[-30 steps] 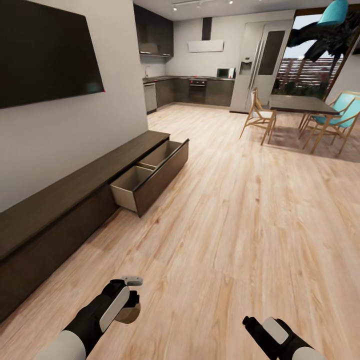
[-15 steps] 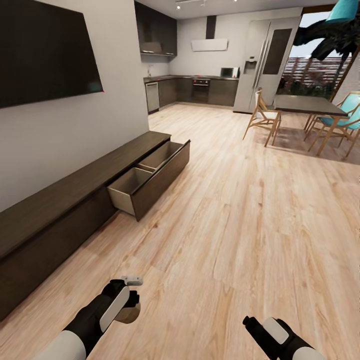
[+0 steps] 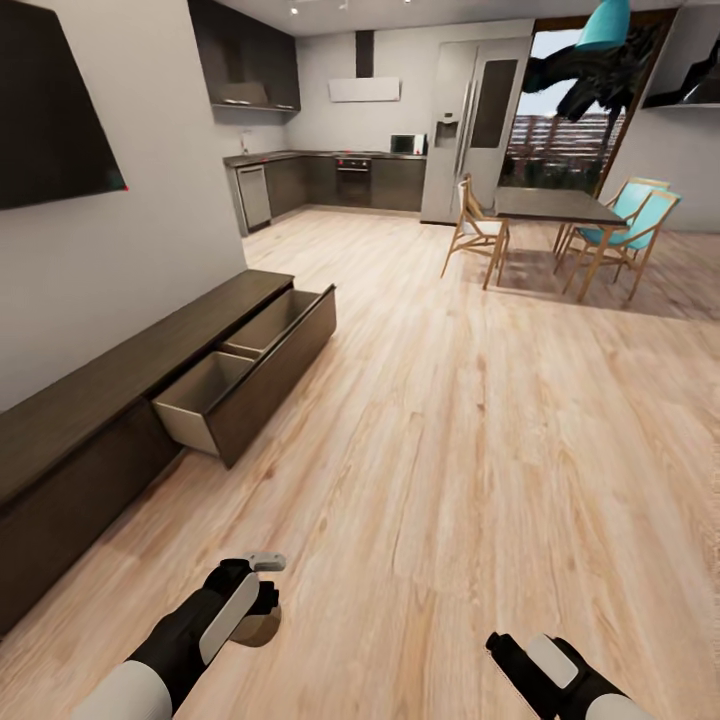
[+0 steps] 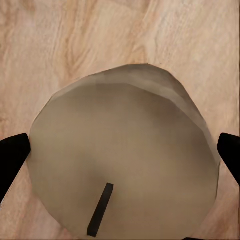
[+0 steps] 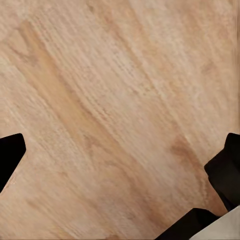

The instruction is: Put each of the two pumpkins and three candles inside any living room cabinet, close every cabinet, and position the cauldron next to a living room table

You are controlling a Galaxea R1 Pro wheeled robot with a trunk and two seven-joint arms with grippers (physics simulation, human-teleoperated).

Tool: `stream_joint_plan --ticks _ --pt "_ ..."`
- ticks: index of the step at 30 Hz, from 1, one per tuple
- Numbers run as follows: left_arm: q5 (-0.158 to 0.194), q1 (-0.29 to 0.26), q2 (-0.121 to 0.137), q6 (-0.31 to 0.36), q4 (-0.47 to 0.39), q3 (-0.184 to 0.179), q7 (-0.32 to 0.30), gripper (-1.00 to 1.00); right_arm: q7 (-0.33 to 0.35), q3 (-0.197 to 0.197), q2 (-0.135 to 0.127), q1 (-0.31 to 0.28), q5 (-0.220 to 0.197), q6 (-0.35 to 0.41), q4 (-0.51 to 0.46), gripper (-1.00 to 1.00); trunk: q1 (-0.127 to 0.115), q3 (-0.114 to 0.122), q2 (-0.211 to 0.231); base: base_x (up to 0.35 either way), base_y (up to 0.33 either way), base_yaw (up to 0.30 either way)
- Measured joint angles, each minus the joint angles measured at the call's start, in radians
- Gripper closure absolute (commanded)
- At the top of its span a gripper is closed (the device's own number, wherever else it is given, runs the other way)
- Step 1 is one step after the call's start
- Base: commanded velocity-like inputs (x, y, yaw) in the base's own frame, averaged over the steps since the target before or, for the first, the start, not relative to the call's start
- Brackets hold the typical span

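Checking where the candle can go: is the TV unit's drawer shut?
No: the cabinet has its drawer pulled out over the floor, tan compartments showing.

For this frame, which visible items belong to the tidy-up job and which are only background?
Job:
- brown candle held in the left gripper
- dark TV cabinet, its drawer pulled open
- right gripper, open and holding nothing

Background:
- wall TV
- dining table and chairs
- kitchen units
- fridge
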Motion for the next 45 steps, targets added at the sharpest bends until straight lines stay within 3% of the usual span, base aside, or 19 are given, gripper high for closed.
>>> stream_joint_plan --ticks 41,45 --pt "0.001 0.0 -0.001 0.0 0.0 0.0 0.0 1.0 -0.003 0.001 0.003 0.0 0.003 -0.004 0.0 -1.0 0.0 -0.011 0.0 0.333 -0.001 -0.233" --pt "0.0 0.0 0.0 0.0 0.0 0.0 0.0 1.0 -0.001 0.003 0.002 0.0 0.01 -0.068 0.002 -1.0 0.0 -0.013 0.0 0.333 0.0 -0.054"
